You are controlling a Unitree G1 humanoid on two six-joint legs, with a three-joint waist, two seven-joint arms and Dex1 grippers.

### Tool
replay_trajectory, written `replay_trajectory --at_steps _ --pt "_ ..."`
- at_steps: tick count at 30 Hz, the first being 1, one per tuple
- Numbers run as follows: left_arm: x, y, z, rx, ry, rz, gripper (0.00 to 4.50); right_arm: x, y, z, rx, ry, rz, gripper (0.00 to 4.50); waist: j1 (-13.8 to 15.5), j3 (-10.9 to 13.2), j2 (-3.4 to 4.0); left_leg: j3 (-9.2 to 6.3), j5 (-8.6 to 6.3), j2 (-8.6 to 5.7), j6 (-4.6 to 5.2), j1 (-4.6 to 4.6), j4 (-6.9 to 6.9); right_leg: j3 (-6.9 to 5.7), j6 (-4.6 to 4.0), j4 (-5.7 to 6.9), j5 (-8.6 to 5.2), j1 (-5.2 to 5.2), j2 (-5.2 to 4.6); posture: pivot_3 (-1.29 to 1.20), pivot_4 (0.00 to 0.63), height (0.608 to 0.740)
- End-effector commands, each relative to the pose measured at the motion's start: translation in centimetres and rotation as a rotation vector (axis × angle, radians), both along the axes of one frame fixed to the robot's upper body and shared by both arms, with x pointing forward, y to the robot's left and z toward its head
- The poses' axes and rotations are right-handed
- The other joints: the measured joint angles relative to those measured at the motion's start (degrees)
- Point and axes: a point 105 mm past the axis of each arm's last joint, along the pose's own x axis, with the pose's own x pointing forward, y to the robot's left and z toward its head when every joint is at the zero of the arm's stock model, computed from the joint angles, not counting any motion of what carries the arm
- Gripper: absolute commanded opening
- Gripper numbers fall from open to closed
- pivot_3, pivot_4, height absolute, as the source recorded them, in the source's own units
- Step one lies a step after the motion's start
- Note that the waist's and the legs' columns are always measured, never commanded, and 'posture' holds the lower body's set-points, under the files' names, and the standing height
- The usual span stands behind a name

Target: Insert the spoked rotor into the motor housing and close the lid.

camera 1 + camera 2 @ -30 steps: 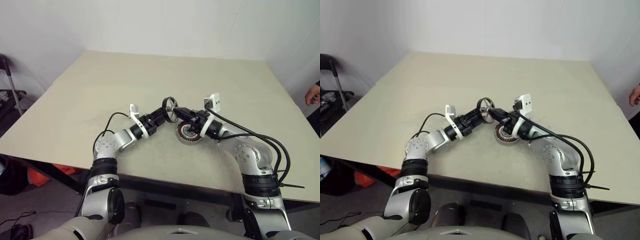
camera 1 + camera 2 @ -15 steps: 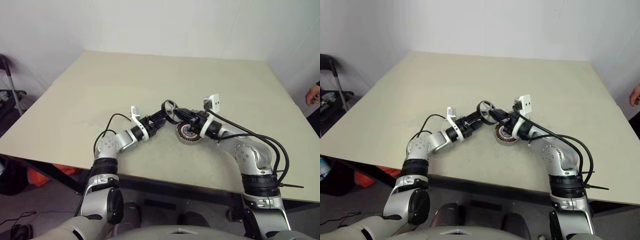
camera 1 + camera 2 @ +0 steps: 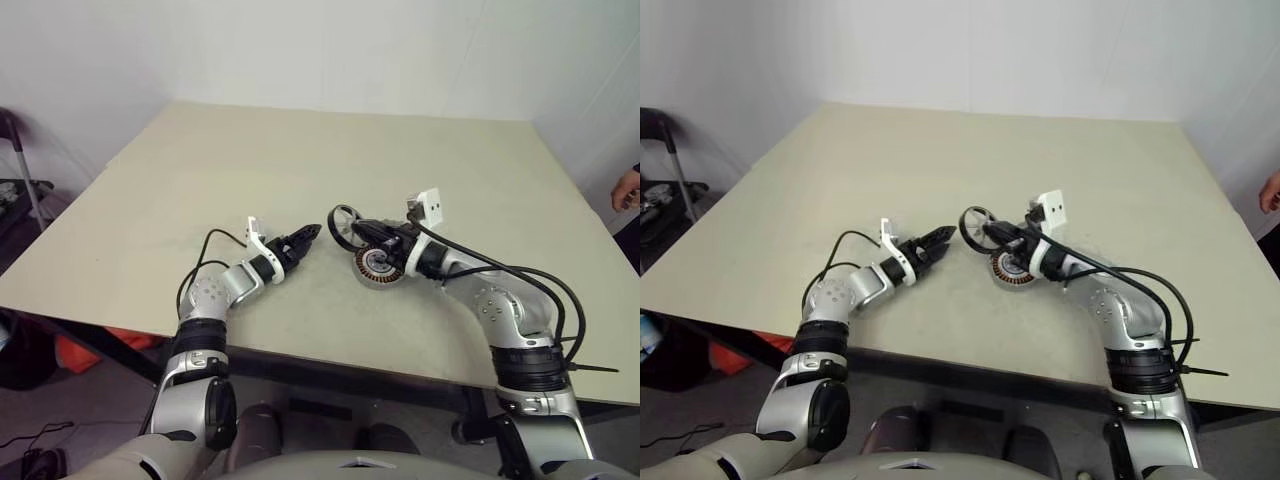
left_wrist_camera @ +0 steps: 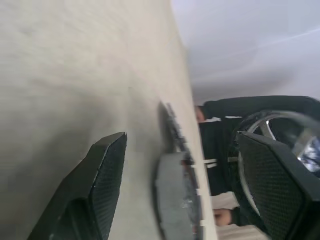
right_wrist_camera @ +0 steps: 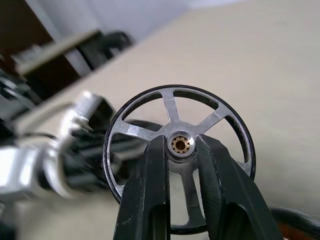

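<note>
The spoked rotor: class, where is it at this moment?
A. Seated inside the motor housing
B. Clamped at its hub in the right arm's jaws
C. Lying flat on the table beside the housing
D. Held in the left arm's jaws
B: the right wrist view shows the right gripper closed either side of the hub of the spoked rotor, while the left gripper stands open and apart and the motor housing shows its windings uncovered.

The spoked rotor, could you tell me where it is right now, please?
The spoked rotor is off the table, clamped at its hub in the right gripper, just left of the motor housing.
</note>
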Motion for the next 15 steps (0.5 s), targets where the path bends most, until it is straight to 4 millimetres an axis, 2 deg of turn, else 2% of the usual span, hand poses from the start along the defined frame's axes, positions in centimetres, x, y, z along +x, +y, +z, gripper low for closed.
replay_trajectory --at_steps 1,5,9,15 --pt "0.4 1.1 0.8 0.023 -0.061 0.031 3.7 -0.7 -0.7 1.5 -0.144 -0.085 0.023 0.44 0.0 0.0 0.0 0.0 0.0 0.01 0.0 0.02 0.0 0.0 0.0 0.0 0.0 0.02 0.01 0.0 0.0 0.74" --pt "0.2 2.0 1.1 0.124 -0.137 0.035 3.7 -1.3 -2.0 0.1 -0.329 -0.072 0.047 0.44 0.0 0.0 0.0 -0.01 -0.01 0.01 0.0 0.19 -0.08 0.0 0.05 -0.06 -0.03 0.2 0.02 0.0 0.0 0.74" --pt "0.2 2.9 2.1 0.224 -0.231 0.039 3.7 -1.3 -2.2 -1.0 -0.379 -0.046 0.057 0.44 -0.2 0.0 0.0 0.0 0.0 0.06 -0.01 0.23 -0.08 0.01 0.04 -0.02 -0.05 0.19 0.07 0.0 0.0 0.74" --pt "-0.1 3.9 2.7 0.267 -0.276 0.051 3.7 -1.3 -1.8 -1.2 -0.378 -0.04 0.076 0.44 -0.2 0.0 0.0 0.0 0.0 0.05 -0.01 0.23 -0.06 0.03 0.02 -0.02 -0.05 0.21 0.06 0.0 0.0 0.74"
